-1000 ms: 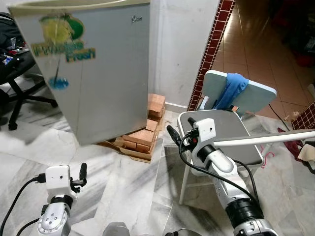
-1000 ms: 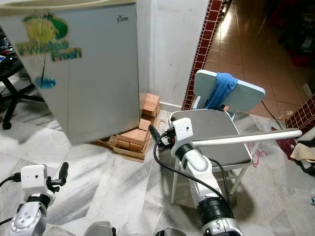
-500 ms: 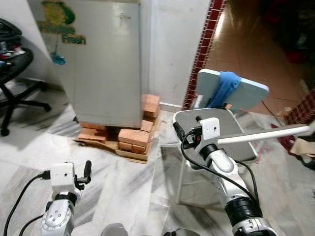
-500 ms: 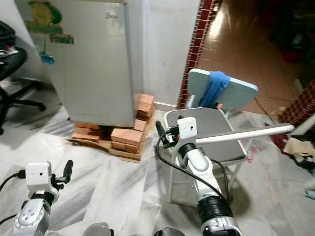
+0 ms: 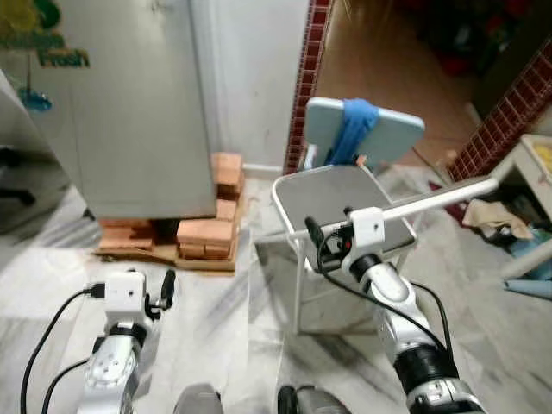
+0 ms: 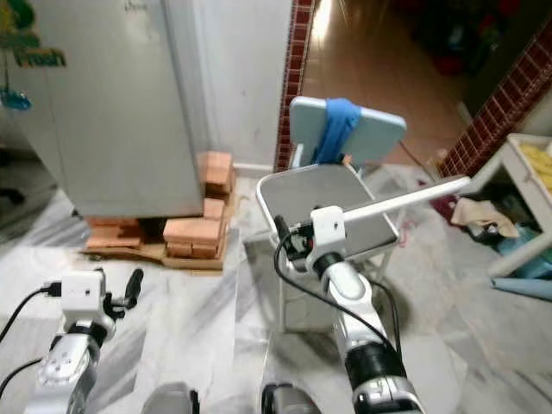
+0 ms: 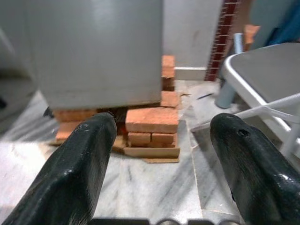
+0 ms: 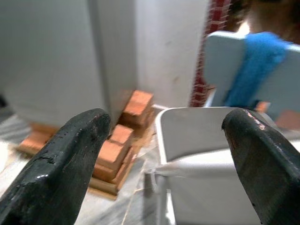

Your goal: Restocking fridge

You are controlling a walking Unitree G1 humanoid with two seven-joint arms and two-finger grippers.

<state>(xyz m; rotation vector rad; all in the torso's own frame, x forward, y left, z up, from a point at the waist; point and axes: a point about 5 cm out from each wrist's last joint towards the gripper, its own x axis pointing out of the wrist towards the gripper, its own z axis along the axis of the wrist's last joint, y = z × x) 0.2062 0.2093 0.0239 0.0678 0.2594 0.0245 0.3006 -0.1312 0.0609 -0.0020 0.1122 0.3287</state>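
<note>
On a grey-veined marble floor point(image 5: 224, 302), the closed grey fridge point(image 5: 129, 112) stands on stacked bricks point(image 5: 203, 233) beside a folding chair point(image 5: 345, 194) draped with blue cloth point(image 5: 349, 129), while both wrist views show the left gripper point(image 7: 159, 159) and right gripper point(image 8: 164, 164) with fingers spread, empty.

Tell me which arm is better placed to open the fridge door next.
Left, probably. The left gripper is open, holds nothing, and sits on the side of the fridge standing on bricks. The right gripper hangs over the chair, farther off.
</note>
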